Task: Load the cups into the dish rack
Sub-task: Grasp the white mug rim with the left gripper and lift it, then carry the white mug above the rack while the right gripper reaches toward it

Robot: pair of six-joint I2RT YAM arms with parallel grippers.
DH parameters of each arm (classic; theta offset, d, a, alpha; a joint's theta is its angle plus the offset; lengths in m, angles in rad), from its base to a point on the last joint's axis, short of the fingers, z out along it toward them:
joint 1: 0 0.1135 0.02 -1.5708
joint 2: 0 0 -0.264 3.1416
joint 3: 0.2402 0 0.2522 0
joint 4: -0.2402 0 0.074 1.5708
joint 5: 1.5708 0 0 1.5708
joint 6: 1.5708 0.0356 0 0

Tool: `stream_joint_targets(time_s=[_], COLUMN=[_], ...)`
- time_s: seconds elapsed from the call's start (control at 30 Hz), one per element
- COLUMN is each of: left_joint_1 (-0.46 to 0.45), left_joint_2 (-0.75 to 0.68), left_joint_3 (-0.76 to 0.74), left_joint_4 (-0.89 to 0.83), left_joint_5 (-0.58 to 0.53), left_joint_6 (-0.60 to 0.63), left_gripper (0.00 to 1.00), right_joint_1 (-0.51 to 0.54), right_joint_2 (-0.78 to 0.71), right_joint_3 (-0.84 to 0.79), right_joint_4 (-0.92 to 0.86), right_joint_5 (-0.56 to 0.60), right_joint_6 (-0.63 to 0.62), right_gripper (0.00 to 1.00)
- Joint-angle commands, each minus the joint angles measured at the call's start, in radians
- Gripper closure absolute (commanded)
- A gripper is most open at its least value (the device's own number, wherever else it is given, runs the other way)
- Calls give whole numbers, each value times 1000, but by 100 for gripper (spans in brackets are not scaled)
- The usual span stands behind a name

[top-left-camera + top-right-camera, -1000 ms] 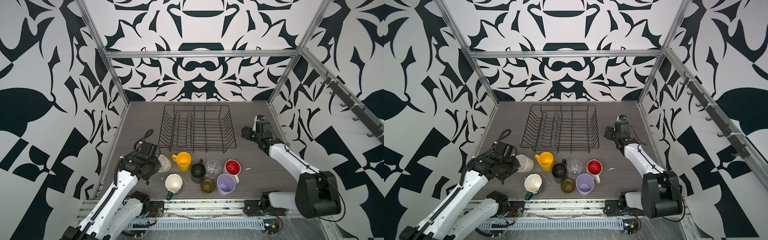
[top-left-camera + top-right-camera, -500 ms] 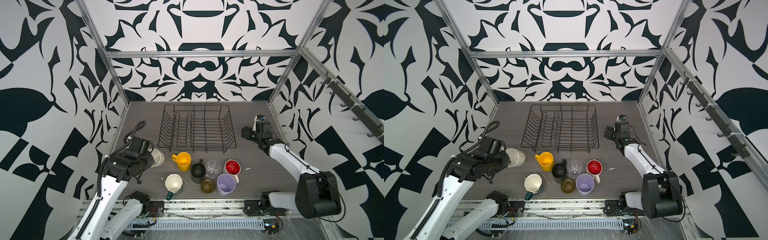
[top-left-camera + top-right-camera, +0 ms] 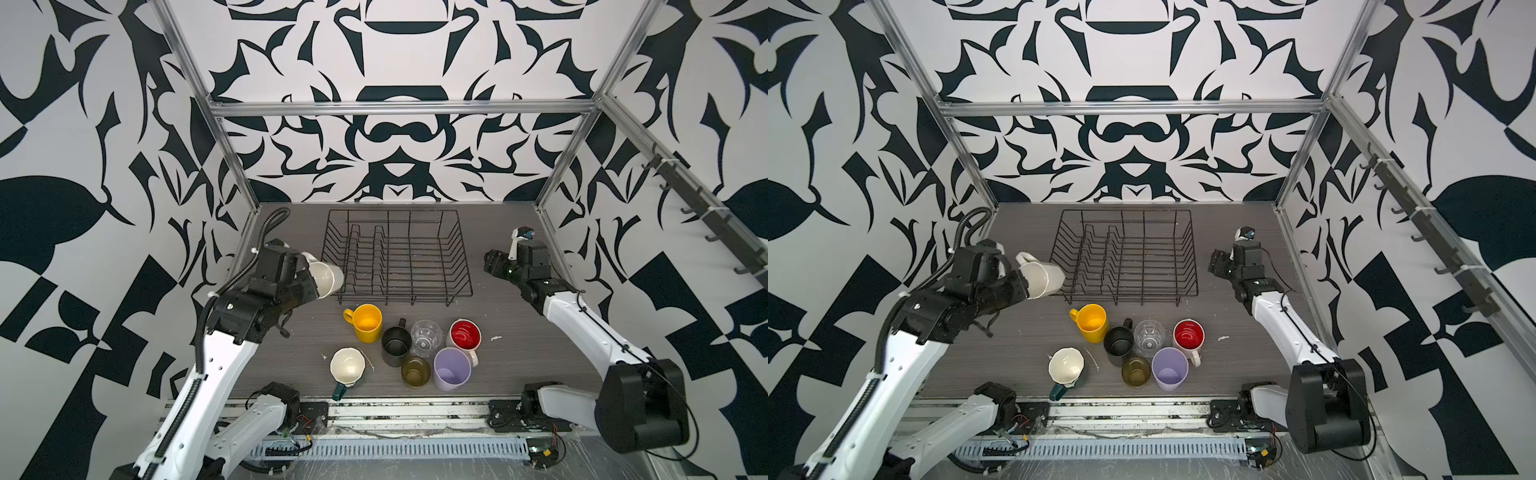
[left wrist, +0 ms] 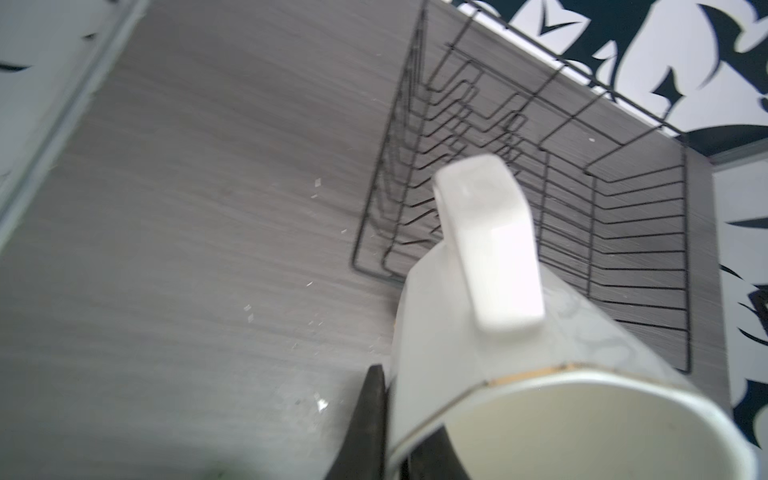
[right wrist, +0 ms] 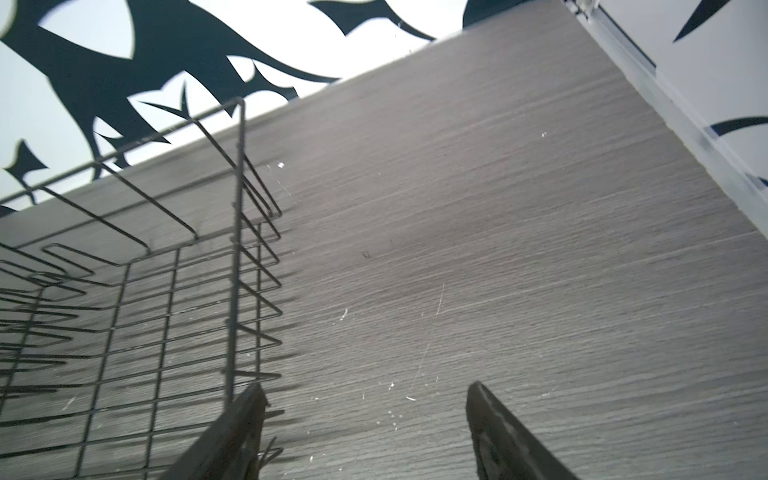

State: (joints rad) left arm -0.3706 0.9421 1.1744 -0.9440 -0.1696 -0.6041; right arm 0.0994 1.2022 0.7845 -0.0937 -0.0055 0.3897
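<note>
While 7 cups stand clustered at the near edge of the desk [image 3: 519, 332], the teal mug [image 3: 347, 365], amber glass [image 3: 415, 371] and lilac tumbler [image 3: 452, 369] sit in front. The black mug [image 3: 396, 340], clear glass [image 3: 426, 337], red-lined mug [image 3: 465, 334] and yellow mug [image 3: 365, 322] stand behind. Farther back, the left pincer [image 3: 311, 286] pinches the white mug [image 3: 326, 278] by its rim, tipped sideways at the near left corner of the dish rack [image 3: 397, 266]. Right of the rack, the right pincer [image 3: 489, 262] hangs spread, holding nothing.

We get bright, even, diffuse light in both top views — hardly any glare, wide-angle stretch at the edges. Close to the left wrist lens the white mug [image 4: 582, 353] blurs soft; the dish rack [image 5: 236, 249] throws thin, faint shadows on the table [image 5: 498, 228].
</note>
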Motion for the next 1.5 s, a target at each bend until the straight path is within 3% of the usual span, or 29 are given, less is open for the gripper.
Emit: stream_joint_targets(time_s=[0.0, 0.27, 0.47, 0.6, 0.83, 1.13, 1.47], left_joint_1=[4, 80, 130, 135, 134, 134, 134], left_joint_2=[-10, 117, 221, 303, 377, 416, 451], left_joint_3=[36, -38, -132, -128, -184, -271, -314], left_joint_4=[267, 643, 976, 1112, 1306, 1544, 1712], left_joint_5=[117, 497, 744, 884, 994, 1070, 1098], left_joint_6=[49, 39, -48, -93, -87, -40, -81], left_gripper=[100, 100, 100, 100, 100, 100, 100], right_joint_1=[0, 0, 5, 43, 161, 196, 261], right_joint_2=[-67, -89, -44, 2, 93, 217, 252], right_joint_3=[55, 56, 35, 40, 117, 209, 268], right_joint_4=[25, 203, 468, 615, 671, 876, 812], right_joint_5=[-68, -388, -688, -819, -917, -1035, -1060], right_joint_6=[-7, 18, 158, 218, 237, 464, 442], right_gripper=[21, 21, 21, 21, 20, 20, 21])
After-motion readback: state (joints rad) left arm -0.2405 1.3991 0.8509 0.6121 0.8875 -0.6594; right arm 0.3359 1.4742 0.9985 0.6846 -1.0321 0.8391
